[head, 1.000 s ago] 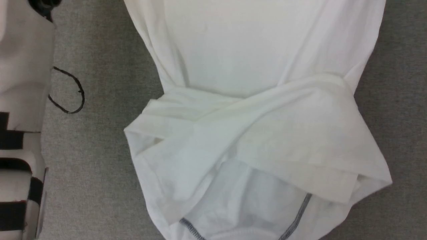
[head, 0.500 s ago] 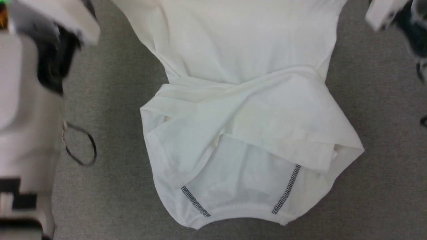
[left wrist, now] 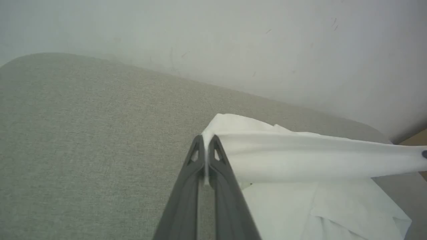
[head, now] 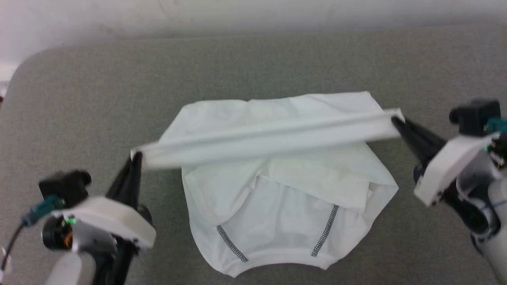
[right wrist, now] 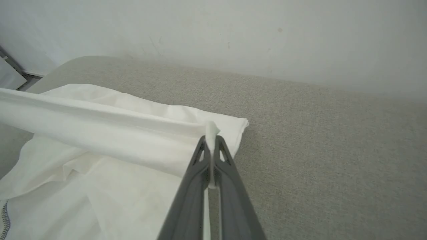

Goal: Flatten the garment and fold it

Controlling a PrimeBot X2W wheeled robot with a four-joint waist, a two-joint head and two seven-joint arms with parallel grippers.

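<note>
The grey cloth-covered tabletop (head: 79,99) runs back to a pale wall (head: 237,16), and its far left corner is rounded. On it lies the garment (head: 277,186), white and thin, in rumpled overlapping layers, well short of the far edge and apart from that corner. Its near hem curves inward, away from the robot. One fold of the cloth is lifted off the rest and drawn into a taut, flat band across the garment's far half, with the end toward the tabletop's left side nearer the robot than the other end.

The left gripper (head: 136,158) is closed on the band's left end. In the left wrist view a thin edge of white cloth sits pinched between its dark fingers (left wrist: 195,166). The right gripper (head: 396,120) is likewise clamped on the right end, with a small white tip standing up past its fingers (right wrist: 196,170).

Two grey-black zigzag seams (head: 231,243) run up from the near hem, slanting apart.
</note>
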